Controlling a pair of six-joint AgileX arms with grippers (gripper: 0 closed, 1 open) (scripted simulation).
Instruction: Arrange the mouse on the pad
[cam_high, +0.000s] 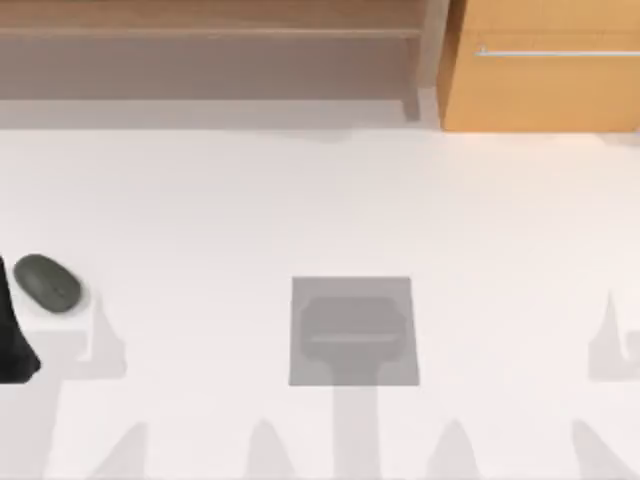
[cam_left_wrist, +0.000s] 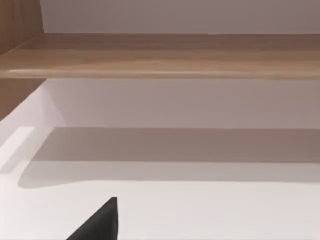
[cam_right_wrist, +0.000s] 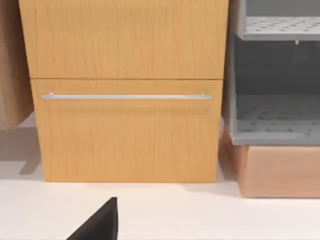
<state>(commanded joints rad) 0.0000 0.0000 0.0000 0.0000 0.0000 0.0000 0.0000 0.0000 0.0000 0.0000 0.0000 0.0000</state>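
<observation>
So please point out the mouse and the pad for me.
the mouse (cam_high: 47, 283), top view, middle of its rounded top.
the pad (cam_high: 354, 331), top view, centre of its flat grey surface.

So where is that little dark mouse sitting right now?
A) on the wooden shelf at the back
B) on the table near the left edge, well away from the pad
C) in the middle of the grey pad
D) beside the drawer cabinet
B: in the top view the mouse lies on the white table near its left edge, apart from the pad at the centre, with a black piece of the left arm beside it.
</observation>
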